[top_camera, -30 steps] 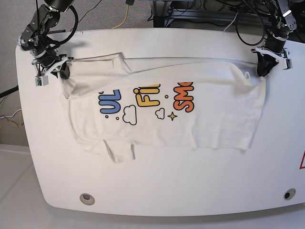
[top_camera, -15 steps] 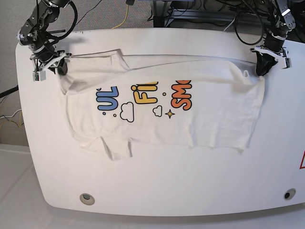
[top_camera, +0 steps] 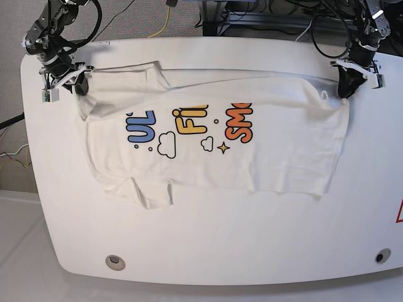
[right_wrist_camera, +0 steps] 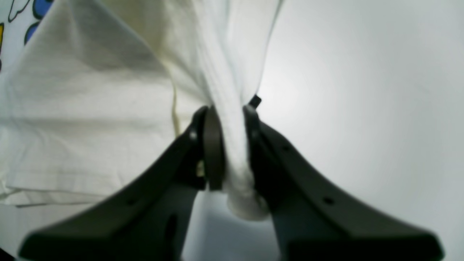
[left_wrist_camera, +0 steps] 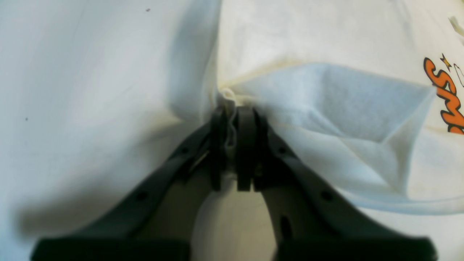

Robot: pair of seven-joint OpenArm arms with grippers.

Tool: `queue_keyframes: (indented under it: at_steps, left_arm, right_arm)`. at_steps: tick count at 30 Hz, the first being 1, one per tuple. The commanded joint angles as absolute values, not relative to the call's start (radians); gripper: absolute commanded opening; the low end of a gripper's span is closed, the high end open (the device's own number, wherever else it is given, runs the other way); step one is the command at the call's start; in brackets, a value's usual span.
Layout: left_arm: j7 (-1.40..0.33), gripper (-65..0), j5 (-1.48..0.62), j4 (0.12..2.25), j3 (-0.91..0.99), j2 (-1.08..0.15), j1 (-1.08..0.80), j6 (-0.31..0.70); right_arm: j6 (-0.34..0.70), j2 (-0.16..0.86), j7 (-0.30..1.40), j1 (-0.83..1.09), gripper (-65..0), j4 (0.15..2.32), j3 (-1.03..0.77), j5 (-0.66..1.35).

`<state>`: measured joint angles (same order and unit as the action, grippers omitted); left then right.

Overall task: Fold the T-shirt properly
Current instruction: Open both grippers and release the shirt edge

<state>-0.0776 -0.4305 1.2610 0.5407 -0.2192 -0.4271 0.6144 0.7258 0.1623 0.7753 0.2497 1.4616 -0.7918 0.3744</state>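
Observation:
The white T-shirt [top_camera: 277, 151] lies spread on the table, print side up, with blue, yellow and orange letters and clouds. Its far edge is stretched between my two grippers. My left gripper [top_camera: 346, 92] is at the far right corner of the shirt, shut on a thin pinch of cloth [left_wrist_camera: 229, 99] in the left wrist view. My right gripper [top_camera: 80, 87] is at the far left corner, shut on a thick bunch of cloth [right_wrist_camera: 232, 152] in the right wrist view. A folded sleeve [top_camera: 151, 195] lies at the near left hem.
The white table [top_camera: 208, 239] has a rounded front edge with a round hole near each front corner [top_camera: 114, 262] [top_camera: 382, 256]. Cables [top_camera: 315, 25] hang behind the back edge. A red mark [top_camera: 399, 212] sits at the right edge.
Both grippers have drawn the shirt only slightly toward the back of the table. The right gripper moved farther back and left, and the whole shirt slid with it.

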Motion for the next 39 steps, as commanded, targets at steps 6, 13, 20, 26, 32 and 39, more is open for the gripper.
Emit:
queue_keyframes:
  at_steps: [6,13,20,26,32,39]
  left_arm:
    - [-0.234,-60.1,-0.323,1.242,0.536,-0.213,-0.456,0.575]
    - [-0.234,-57.9,-0.323,1.294,0.538,-0.213,-0.458,0.575]
    - [-0.234,-40.5,-0.326,1.33,0.539,-0.213,-0.458,0.575]
    - [-0.232,-31.9,-0.326,1.363,0.541,-0.196,-0.46,0.575]
    - [-0.232,-31.8,-0.326,1.419,0.541,-0.179,-0.46,0.575]
    - [-0.234,-31.5,-0.325,1.471,0.542,-0.168,-0.46,0.575]
  right_arm:
    - [0.698,0.14,0.891,0.271,-55.3,1.506,-0.794,0.26]
    - [0.698,0.136,0.894,0.269,-46.4,1.584,-0.794,0.26]
    - [0.698,0.134,0.895,0.269,-22.9,1.623,-0.794,0.262]
    - [0.698,0.134,0.895,0.269,-17.5,1.623,-0.796,0.262]
    - [0.698,0.134,0.895,0.255,-17.9,1.623,-0.796,0.262]
    - [0.698,0.134,0.897,0.24,-17.9,1.644,-0.794,0.262]
